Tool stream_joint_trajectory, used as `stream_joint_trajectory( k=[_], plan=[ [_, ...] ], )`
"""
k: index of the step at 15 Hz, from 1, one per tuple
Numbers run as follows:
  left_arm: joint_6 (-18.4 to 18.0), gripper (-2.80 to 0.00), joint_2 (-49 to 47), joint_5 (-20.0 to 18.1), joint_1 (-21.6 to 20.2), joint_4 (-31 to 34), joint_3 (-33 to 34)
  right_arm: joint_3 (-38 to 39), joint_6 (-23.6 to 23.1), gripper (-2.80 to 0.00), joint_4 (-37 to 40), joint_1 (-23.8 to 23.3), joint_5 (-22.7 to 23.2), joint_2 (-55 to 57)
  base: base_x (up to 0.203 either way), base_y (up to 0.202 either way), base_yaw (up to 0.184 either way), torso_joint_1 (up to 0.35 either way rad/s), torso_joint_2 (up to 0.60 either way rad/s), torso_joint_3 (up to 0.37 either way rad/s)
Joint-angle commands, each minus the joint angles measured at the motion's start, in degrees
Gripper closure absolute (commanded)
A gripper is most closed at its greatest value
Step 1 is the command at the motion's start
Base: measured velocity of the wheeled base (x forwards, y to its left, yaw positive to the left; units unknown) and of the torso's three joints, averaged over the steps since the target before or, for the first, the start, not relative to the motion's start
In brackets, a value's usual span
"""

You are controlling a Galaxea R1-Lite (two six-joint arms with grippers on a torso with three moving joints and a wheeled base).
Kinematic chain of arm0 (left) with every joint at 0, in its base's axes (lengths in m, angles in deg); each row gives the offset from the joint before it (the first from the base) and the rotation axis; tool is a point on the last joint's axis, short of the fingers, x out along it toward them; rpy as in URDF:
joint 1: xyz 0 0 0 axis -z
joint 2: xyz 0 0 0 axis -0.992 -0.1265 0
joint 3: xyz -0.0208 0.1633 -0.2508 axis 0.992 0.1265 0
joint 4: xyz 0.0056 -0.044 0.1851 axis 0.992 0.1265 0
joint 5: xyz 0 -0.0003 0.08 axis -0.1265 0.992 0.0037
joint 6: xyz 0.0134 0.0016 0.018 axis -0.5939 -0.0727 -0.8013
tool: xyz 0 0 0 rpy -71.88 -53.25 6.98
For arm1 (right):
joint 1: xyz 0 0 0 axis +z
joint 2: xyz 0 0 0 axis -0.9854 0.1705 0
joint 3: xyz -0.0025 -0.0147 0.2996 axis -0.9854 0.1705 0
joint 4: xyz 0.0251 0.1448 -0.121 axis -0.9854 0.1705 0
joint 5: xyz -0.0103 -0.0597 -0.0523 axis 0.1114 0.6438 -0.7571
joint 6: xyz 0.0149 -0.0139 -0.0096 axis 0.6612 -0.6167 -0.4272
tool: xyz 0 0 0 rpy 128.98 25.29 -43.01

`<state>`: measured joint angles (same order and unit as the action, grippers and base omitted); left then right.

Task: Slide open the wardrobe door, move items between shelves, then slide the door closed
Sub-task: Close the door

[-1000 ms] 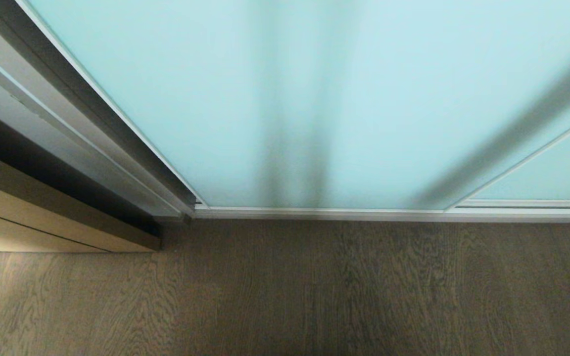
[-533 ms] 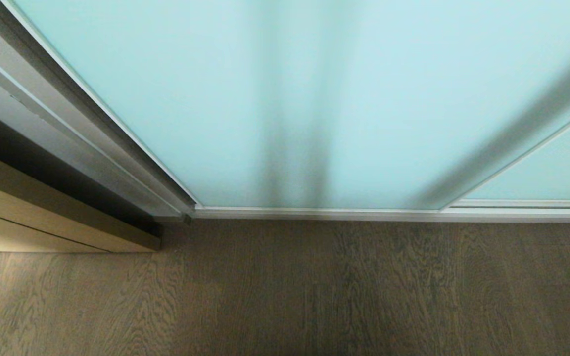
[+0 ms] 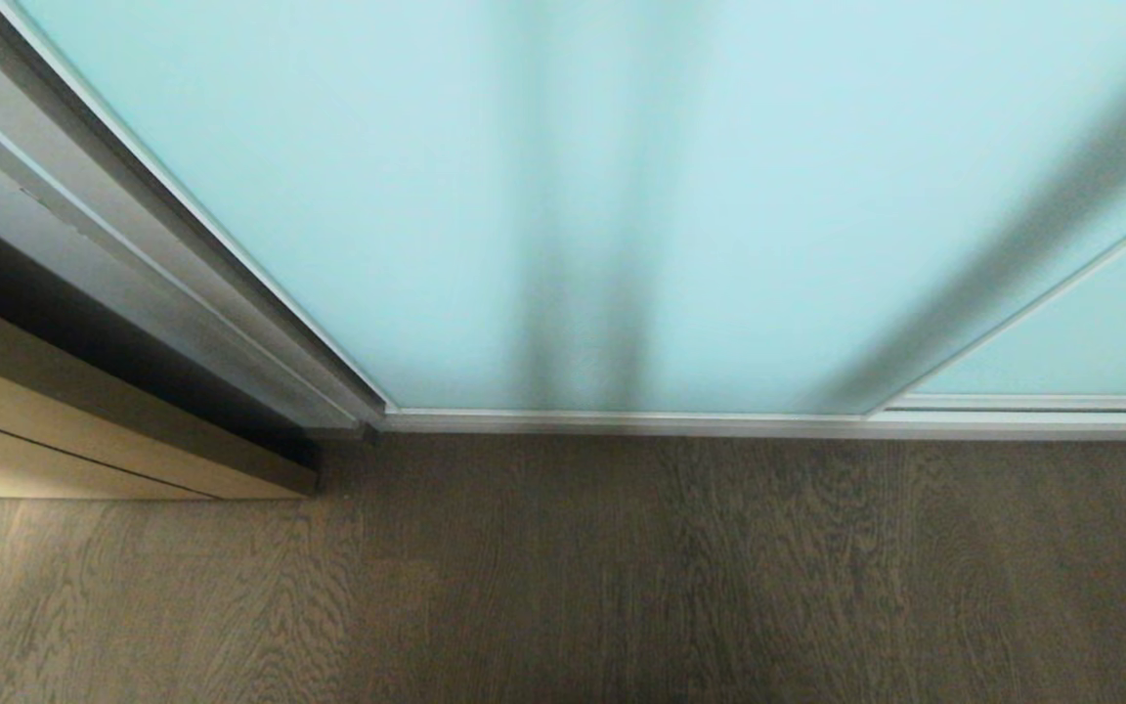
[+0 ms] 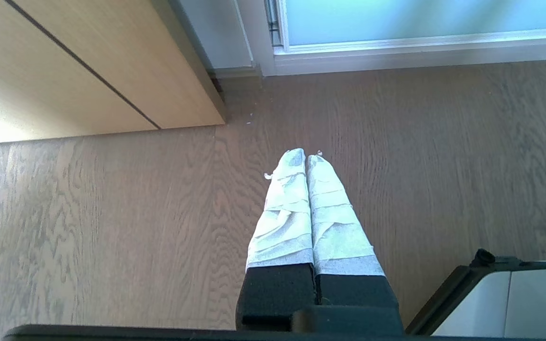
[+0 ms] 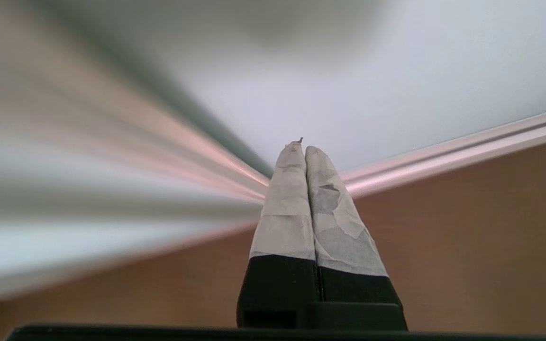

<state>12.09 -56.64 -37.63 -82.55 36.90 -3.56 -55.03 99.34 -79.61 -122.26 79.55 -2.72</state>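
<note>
Before the sliding wardrobe door (image 3: pixel 524 196), right end effector (image 5: pixel 305 150) closed, empty.

A: Glass panels?
B: Two. One sliding wardrobe door (image 3: pixel 563 196), one second aqua panel (image 3: pixel 1091 342) at 3 o'clock.
A: Wood doors?
B: One tan wood door (image 3: pixel 84 430) at 9 o'clock.
A: End effectors?
B: Two: left end effector (image 4: pixel 306 156), right end effector (image 5: pixel 304 149).

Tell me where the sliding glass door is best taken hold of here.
Take the sliding wardrobe door by its thin white-silver right frame edge, coming from the right in front of the second panel and pushing leftward. The frosted glass is flat and smooth, no handle shows, and that upright edge is a raised part in view, so this is probably a push rather than a pinch.
</note>
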Motion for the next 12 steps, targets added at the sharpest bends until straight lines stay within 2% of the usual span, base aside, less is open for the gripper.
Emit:
stream_joint_trajectory(
  k=[1,4,7,10,12],
  plan=[
    [-0.04,0.0,-0.07,0.0,-0.01,0.0,0.09,6.05,-7.19,0.0,-0.46,-0.11,-2.63,-9.93,0.0,0.0,0.0,0.0,0.0,0.0],
    [-0.04,0.0,-0.07,0.0,-0.01,0.0,0.09,16.4,-15.29,0.0,-2.49,-0.87,-10.85,-20.65,0.0,0.0,0.0,0.0,0.0,0.0],
    [-0.04,0.0,-0.07,0.0,-0.01,0.0,0.09,23.3,-20.54,0.0,-6.59,0.76,-24.19,-28.58,0.0,0.0,0.0,0.0,0.0,0.0],
    [-0.04,0.0,-0.07,0.0,-0.01,0.0,0.09,27.89,-21.08,0.0,-6.89,9.16,-36.05,-35.69,0.0,0.0,0.0,0.0,0.0,0.0],
    [-0.04,0.0,-0.07,0.0,-0.01,0.0,0.09,33.26,-22.16,0.0,-6.08,19.53,-44.07,-42.83,0.0,0.0,0.0,0.0,0.0,0.0]
  ],
)
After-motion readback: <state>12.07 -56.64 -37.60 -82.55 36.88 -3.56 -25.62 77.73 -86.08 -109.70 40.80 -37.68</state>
